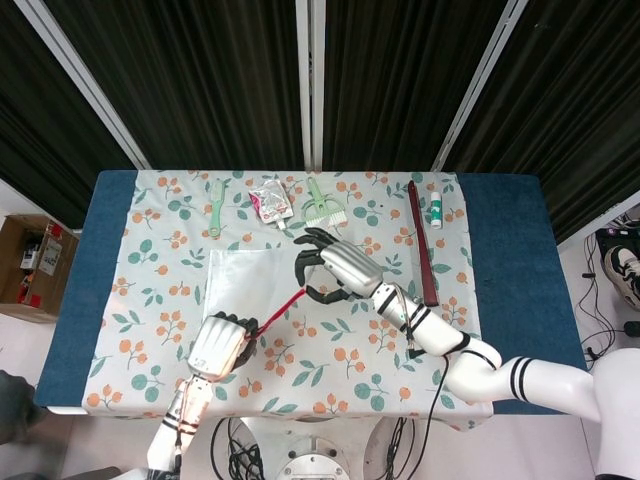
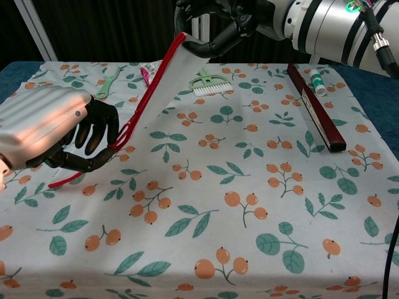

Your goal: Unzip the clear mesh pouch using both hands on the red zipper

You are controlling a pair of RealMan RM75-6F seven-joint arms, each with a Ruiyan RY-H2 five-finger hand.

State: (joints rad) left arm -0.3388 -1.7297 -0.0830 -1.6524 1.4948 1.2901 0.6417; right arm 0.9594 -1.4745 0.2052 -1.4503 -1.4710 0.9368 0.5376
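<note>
While lifted off the table, red zipper (image 2: 153, 87) pinched by left robot hand (image 2: 56, 134) and right robot hand (image 2: 218, 25).

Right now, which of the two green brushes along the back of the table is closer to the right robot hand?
The wide green brush with white bristles, lying just behind the right robot hand. The slim green brush lies farther left, beyond the foil sachet.

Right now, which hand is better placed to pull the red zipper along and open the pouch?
Probably the left hand: its fingers grip the red zipper near the low end by the table. The right hand holds the pouch up by its top corner, anchoring it.
</note>
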